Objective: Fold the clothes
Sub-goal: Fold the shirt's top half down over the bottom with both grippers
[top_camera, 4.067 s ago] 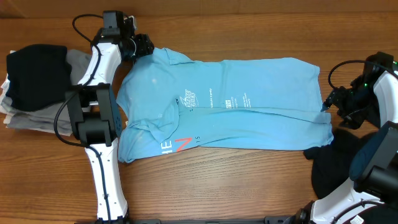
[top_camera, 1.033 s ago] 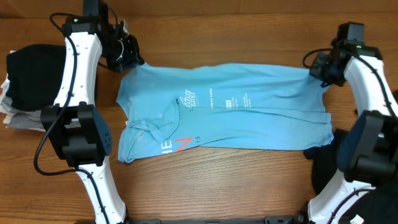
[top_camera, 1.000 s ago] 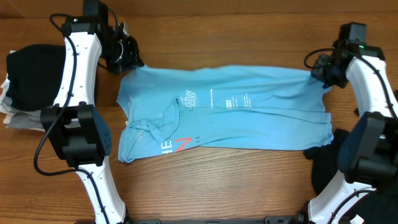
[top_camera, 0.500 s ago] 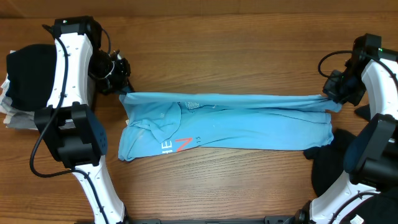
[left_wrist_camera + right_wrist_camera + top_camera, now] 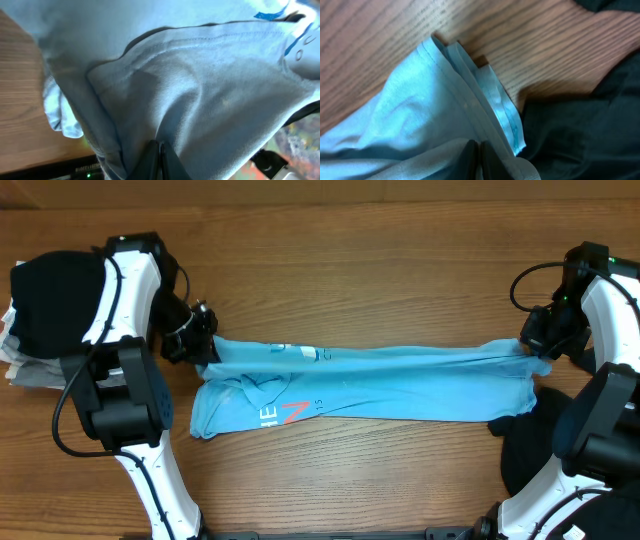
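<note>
Left and right jaws clamp opposite ends of the shirt (image 5: 370,375), holding its edge taut so the fold lands straight on the bench (image 5: 350,250).

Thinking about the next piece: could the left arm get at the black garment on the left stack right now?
Probably not yet: the left pincer is shut on the shirt. The black garment lies right beside that arm, with nothing on top.
</note>
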